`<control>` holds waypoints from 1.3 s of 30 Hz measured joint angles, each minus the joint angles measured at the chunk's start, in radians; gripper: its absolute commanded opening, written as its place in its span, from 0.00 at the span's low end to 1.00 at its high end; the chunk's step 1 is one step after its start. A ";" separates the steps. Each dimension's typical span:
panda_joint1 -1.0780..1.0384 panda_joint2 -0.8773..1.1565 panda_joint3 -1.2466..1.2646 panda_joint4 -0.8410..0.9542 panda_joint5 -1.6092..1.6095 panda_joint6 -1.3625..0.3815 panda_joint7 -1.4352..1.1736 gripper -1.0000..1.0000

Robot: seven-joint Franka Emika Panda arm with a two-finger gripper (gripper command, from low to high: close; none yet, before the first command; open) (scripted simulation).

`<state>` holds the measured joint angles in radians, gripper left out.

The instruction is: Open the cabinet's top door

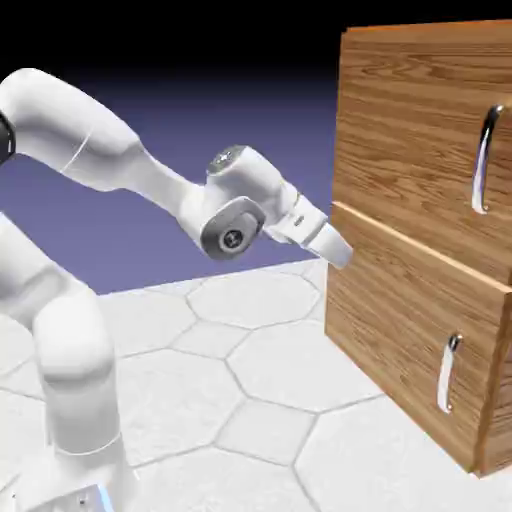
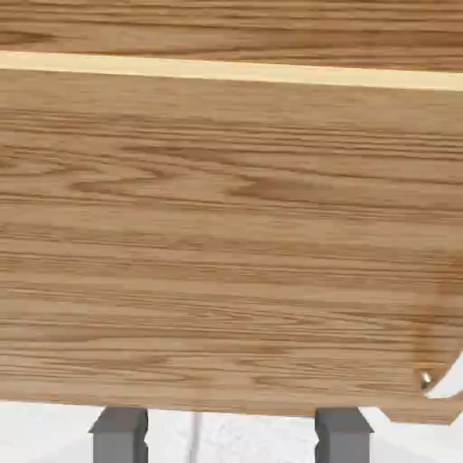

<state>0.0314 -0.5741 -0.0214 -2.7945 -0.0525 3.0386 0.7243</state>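
The cabinet [image 1: 400, 330] of brown wood-grain stands at the exterior view's right. Its top door [image 1: 420, 130] is the taller upper panel, closed, with a long curved silver handle [image 1: 485, 160] near its right side. My gripper [image 1: 338, 252] hovers at the cabinet's left front edge, level with the seam between the two panels and well left of the handle. In the hand view wood fills the picture. A pale seam [image 2: 226, 70] crosses near the top, with a strip of the top door [image 2: 226, 27] above it. The gripper [image 2: 231, 436] is open with nothing between its fingertips [image 2: 119, 434].
The shorter lower panel [image 1: 410, 360] carries a smaller silver handle [image 1: 448, 375]. A bit of silver [image 2: 427, 380] shows at the hand view's lower right. The pale hexagon-tiled floor [image 1: 250, 400] runs under the arm and up to the cabinet.
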 measured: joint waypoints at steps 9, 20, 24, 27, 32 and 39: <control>0.145 -0.031 -0.160 0.116 -0.391 0.012 -0.125 0.50; 0.322 -0.068 -0.355 0.258 -0.870 0.027 -0.277 0.50; 0.386 -0.081 -0.426 0.309 -1.044 0.032 -0.333 0.50; 0.434 -0.092 -0.479 0.348 -1.174 0.036 -0.375 0.50; 0.515 -0.109 -0.568 0.413 -1.392 0.043 -0.444 0.50; 0.627 -0.132 -0.692 0.503 -1.696 0.053 -0.541 0.50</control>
<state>0.6588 -0.7064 -0.7135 -2.2917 -1.7486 3.0912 0.1832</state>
